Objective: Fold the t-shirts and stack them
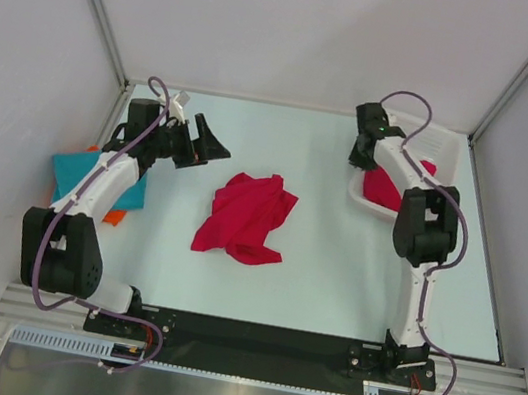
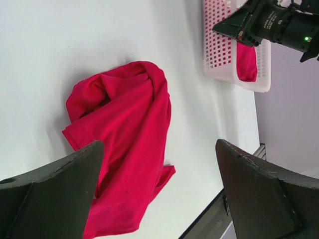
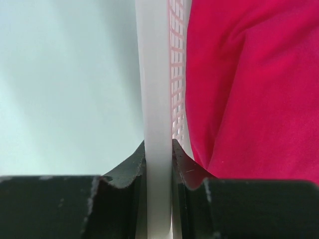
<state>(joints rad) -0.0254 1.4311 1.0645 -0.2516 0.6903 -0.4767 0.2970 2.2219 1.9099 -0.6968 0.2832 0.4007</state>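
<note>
Matt cloth t-shirt (image 2: 129, 149) — smooth plastic basket (image 2: 219, 55)

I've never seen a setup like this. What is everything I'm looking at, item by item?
crumpled red t-shirt: 1, crimson, loose in the middle of the table
red t-shirt in basket: 1, crimson, inside the basket at far right
teal t-shirt: 1, teal, flat at the left edge, partly under the left arm
orange t-shirt: 1, orange, beneath the teal one, only edges showing
white mesh basket: 1, white, far right of the table
table: 1, pale, under everything
left gripper: 1, black, open and empty, left of the crumpled shirt
right gripper: 1, black, closed on the basket's rim
</note>
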